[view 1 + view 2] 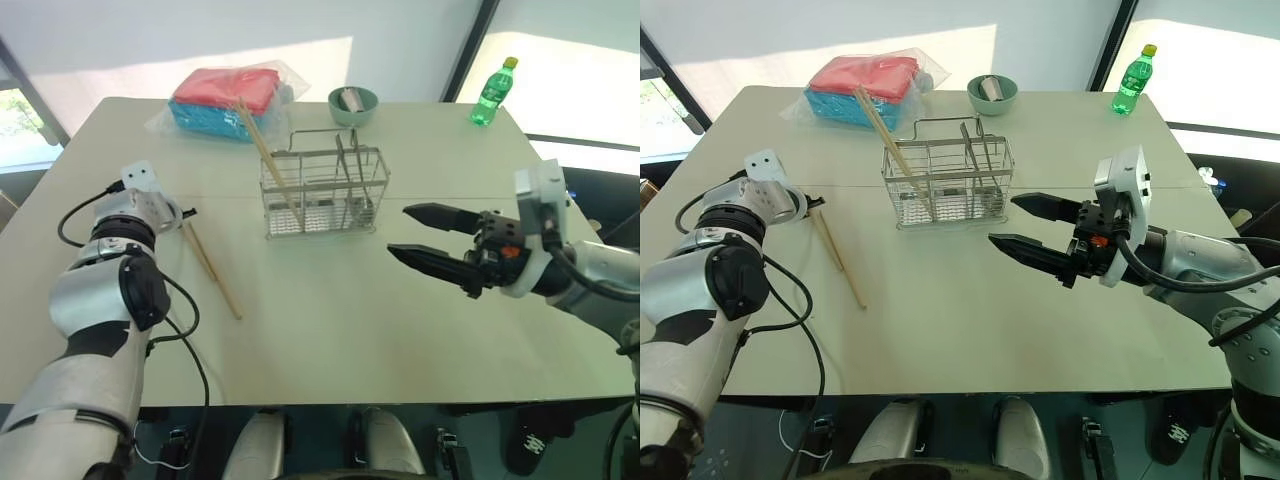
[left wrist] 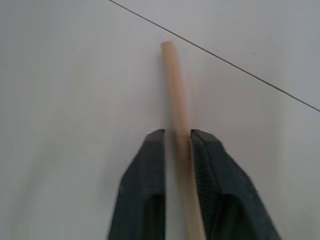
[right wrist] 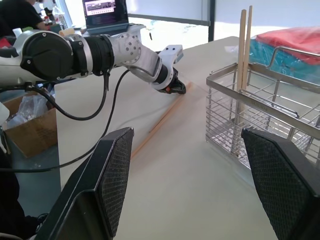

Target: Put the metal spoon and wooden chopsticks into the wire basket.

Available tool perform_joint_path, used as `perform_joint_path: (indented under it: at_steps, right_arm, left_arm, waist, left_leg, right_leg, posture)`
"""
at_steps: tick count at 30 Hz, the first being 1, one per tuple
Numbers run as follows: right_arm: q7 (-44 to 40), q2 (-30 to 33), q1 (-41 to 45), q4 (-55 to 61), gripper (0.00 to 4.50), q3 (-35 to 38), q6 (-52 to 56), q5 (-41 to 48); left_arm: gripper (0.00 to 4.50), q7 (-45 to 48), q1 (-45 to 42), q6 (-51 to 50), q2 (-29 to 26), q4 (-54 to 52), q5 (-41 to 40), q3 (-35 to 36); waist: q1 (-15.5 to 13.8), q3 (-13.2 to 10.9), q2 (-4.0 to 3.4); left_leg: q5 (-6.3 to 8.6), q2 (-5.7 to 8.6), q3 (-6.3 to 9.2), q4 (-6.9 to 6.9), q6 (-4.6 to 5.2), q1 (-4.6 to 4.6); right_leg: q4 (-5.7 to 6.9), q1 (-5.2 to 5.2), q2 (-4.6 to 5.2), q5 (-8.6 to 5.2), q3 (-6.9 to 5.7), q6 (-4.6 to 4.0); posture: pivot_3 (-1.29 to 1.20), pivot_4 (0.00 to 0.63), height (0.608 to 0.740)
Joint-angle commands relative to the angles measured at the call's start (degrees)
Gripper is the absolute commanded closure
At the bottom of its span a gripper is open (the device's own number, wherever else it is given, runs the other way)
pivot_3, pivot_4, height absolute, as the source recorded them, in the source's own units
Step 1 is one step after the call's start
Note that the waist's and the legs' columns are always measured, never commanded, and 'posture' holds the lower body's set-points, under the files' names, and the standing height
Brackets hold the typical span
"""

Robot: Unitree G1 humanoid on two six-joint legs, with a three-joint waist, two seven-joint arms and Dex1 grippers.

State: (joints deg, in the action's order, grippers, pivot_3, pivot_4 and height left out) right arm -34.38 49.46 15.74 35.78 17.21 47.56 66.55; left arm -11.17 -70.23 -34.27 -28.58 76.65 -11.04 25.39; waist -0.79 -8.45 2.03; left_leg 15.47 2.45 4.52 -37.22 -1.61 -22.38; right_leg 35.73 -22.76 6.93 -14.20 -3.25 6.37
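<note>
One of the wooden chopsticks lies flat on the pale table, left of the wire basket. My left gripper is closing around its far end, and the left wrist view shows the stick by the right finger, with a gap to the left finger. Two more chopsticks lean in the basket's left compartment. Thin silver stems stand in its right half; I cannot tell whether they are the metal spoon. My right gripper hovers open to the right of the basket, holding nothing.
A plastic bag of pink and blue cloths lies behind the basket. A small green bowl and a green bottle stand at the far edge. A cardboard box sits beyond the table's left side.
</note>
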Motion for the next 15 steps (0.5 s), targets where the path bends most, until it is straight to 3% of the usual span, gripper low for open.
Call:
perform_joint_path:
  at_steps: [1, 10, 15]
  right_arm:
    - [0.73, 0.68, 0.58, 0.9, 0.92, 2.23, -0.31, 1.89]
    - [1.54, 1.24, 0.64, 0.19, 0.92, 2.38, -0.46, 2.45]
    - [1.31, 1.5, 0.21, 0.2, 0.92, 1.9, -0.64, 1.08]
  left_arm:
    - [4.47, -0.62, -0.48, 1.29, -0.24, -0.13, -0.4, 0.7]
    - [4.47, -0.57, -0.71, -0.46, -2.0, -0.26, 0.65, -0.16]
    - [4.47, 7.43, -4.99, -0.63, -5.89, -2.38, 4.79, -6.0]
  waist:
    - [0.0, 0.0, 0.0]
    - [0.02, 0.0, 0.0]
    - [0.08, -0.01, 0.01]
  left_leg:
    - [0.0, 0.0, 0.0, 0.0, 0.0, 0.0]
    - [0.0, 0.0, 0.0, 0.0, 0.0, 0.0]
    - [0.0, -0.03, -0.04, 0.01, 0.0, 0.0]
  right_leg:
    - [0.0, 0.0, 0.0, 0.0, 0.0, 0.0]
    - [0.01, 0.0, 0.0, 0.0, 0.0, 0.0]
    - [0.1, -0.04, -0.03, 0.0, 0.0, 0.0]
  posture:
    - [0.0, 0.15, 0.667]
    - [0.0, 0.15, 0.667]
    - [0.0, 0.15, 0.667]
